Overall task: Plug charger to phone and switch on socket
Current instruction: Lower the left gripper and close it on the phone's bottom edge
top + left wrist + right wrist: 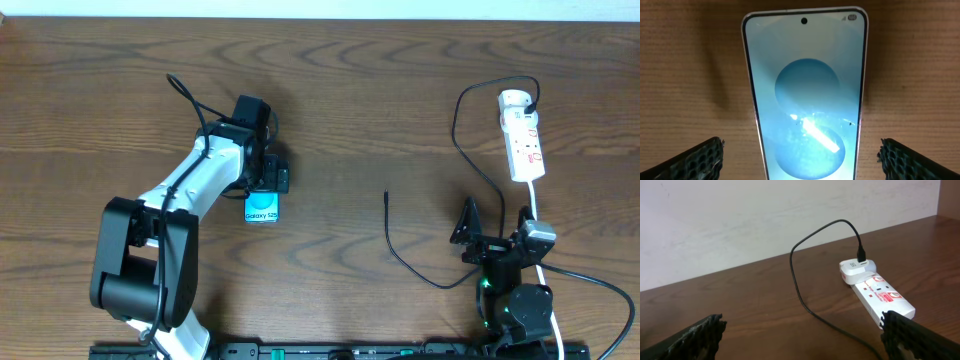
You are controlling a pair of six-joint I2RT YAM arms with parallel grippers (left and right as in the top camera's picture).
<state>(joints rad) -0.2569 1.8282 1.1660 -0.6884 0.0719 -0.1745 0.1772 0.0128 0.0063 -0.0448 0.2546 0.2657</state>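
Phone lay face up on wooden table, screen lit cyan. Left gripper hung directly over phone, jaws spread wide; fingers flanked phone's long edges, neither one touching. Nothing held. Charger plug tip lay loose on table, well apart from phone, between phone and socket. Cable's other end ran into white adapter seated in socket's far end. Right gripper sat beyond plug tip from phone, near socket's white cord, jaws wide, empty.
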